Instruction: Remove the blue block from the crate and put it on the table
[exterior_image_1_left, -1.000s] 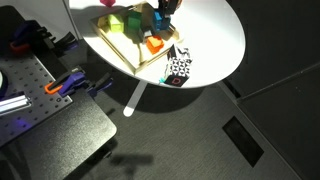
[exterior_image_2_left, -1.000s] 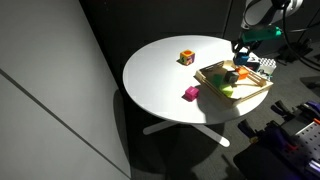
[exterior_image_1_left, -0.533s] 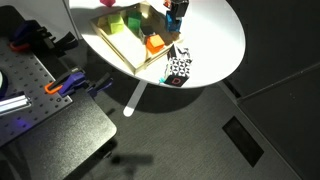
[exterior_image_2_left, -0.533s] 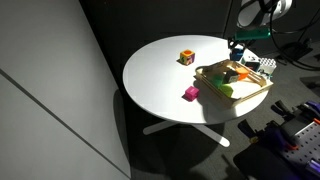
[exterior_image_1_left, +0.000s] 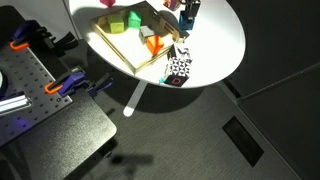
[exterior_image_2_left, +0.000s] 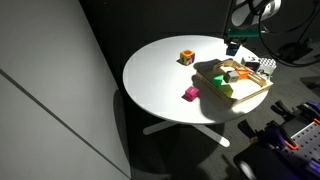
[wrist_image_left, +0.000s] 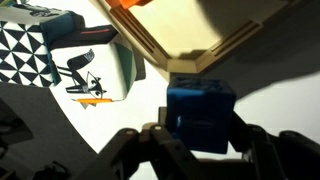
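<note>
My gripper (wrist_image_left: 200, 135) is shut on the blue block (wrist_image_left: 200, 108), a small cyan-blue cube held between both fingers. In both exterior views the gripper (exterior_image_1_left: 188, 12) (exterior_image_2_left: 234, 40) hangs with the block (exterior_image_1_left: 187, 20) above the round white table (exterior_image_1_left: 215, 40) (exterior_image_2_left: 160, 75), just past the rim of the light-wood crate (exterior_image_1_left: 112, 47) (exterior_image_2_left: 256, 92). The wrist view shows the crate's corner (wrist_image_left: 190, 40) behind the block. A green block (exterior_image_1_left: 118, 25) and an orange block (exterior_image_1_left: 155, 45) lie in the crate.
A black-and-white patterned cube (exterior_image_1_left: 178, 68) (wrist_image_left: 25, 55) stands by the crate near the table edge. A magenta block (exterior_image_2_left: 191, 93) and a multicoloured cube (exterior_image_2_left: 186, 58) sit on the table. A dark perforated bench with orange clamps (exterior_image_1_left: 35, 85) stands beside it.
My gripper has lifted the blue block out of the crate and carried it sideways across the rim, so it now hangs over the tabletop.
</note>
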